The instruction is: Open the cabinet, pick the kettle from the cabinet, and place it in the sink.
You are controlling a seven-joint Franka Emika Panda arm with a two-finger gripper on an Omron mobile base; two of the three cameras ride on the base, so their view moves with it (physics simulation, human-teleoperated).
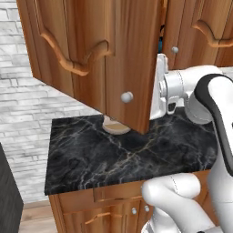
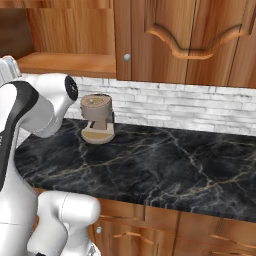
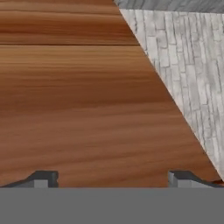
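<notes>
Cabinet [image 1: 91, 54] door partly open, a bit of blue behind it, hand [image 3: 113, 179] spread wide

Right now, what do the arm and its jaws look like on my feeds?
A glossy white arm of rounded segments with black joint bands and a silver-grey wrist ring. The gripper has two small dark grey jaws with stepped, blocky tips. No cables or markings are visible.

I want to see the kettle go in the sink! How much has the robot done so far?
Done: the cabinet door is partly open. In hand: nothing; the tool is open, right against wood. A bit of blue peeks behind the door, maybe the kettle. Left: grab it and put it in the sink.
</notes>
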